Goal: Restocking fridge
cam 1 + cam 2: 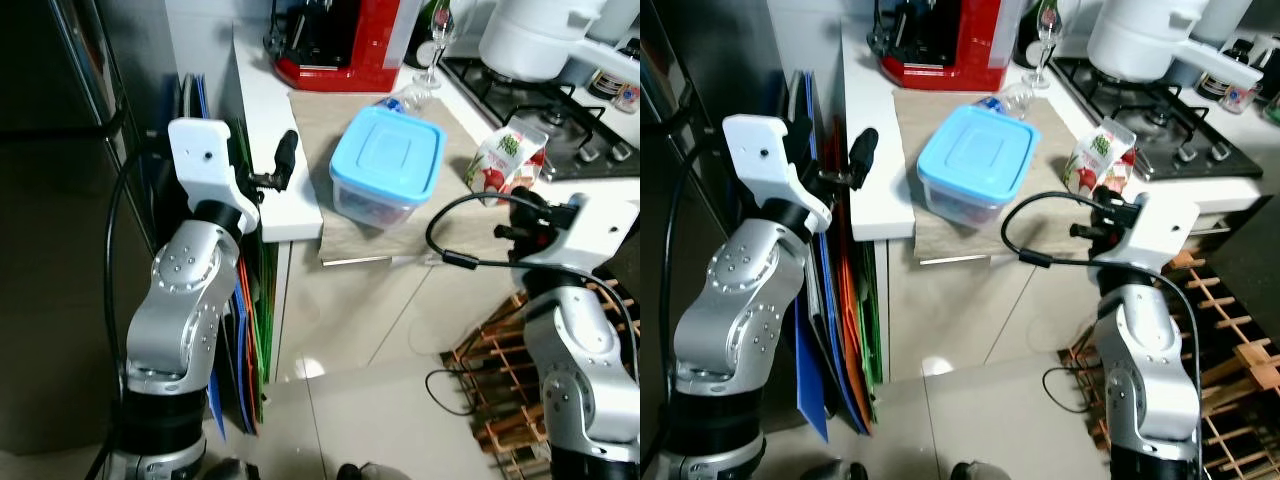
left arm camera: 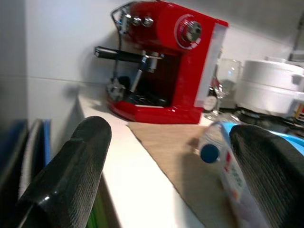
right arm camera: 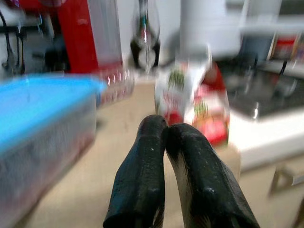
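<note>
Blue-lidded container (image 1: 385, 166) at frame centre on the counter mat (image 1: 330, 125), likely rigid, smooth-walled, loaded, best gripped across its sides under the lid rim; left gripper (image 2: 171, 166) spread wide, right gripper (image 3: 166, 130) pinched closed, empty.

White counter (image 1: 268, 150) — beige mat (image 1: 330, 130), red coffee machine (image 1: 340, 40)

Silver arms, white wrist housings, black cables.
</note>
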